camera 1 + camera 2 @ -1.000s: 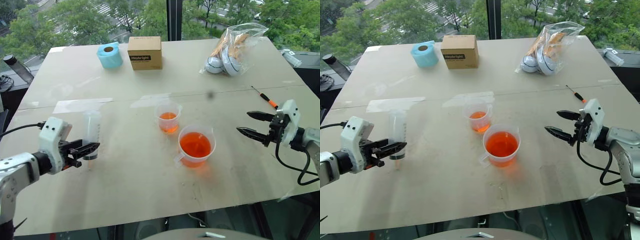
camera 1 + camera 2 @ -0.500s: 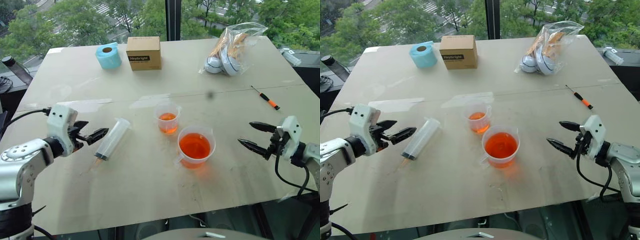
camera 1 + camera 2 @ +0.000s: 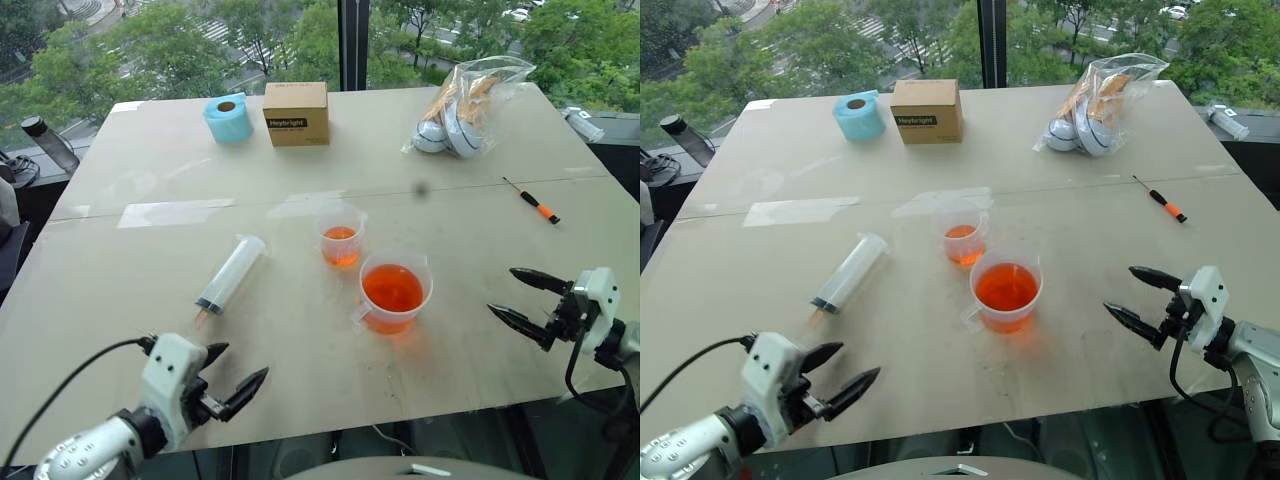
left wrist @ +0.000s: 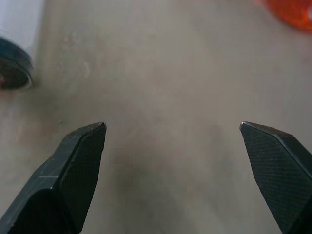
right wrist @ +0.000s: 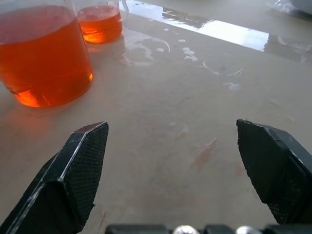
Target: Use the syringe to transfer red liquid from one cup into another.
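Behind the table [image 3: 120,300] stood windows onto green trees, and along its far edge sat a blue roll of tape [image 3: 228,118], a brown cardboard box [image 3: 296,113] and a clear plastic bag [image 3: 468,98] of round objects. An orange-handled screwdriver [image 3: 531,199] lay toward my right side. The syringe [image 3: 231,273] lay flat on the tabletop, left of centre, tip pointing toward me and plunger end away, touched by neither of my grippers. The smaller cup [image 3: 341,235] and, just beside it and nearer me, the larger handled cup [image 3: 394,291] both held red liquid [image 3: 391,288], the larger one holding more. My left gripper [image 3: 236,380] hung low near the table's front edge, well apart from the syringe, its fingers spread wide and empty. My right gripper [image 3: 526,300] hovered to the right of the larger cup, fingers likewise spread wide, gripping nothing.
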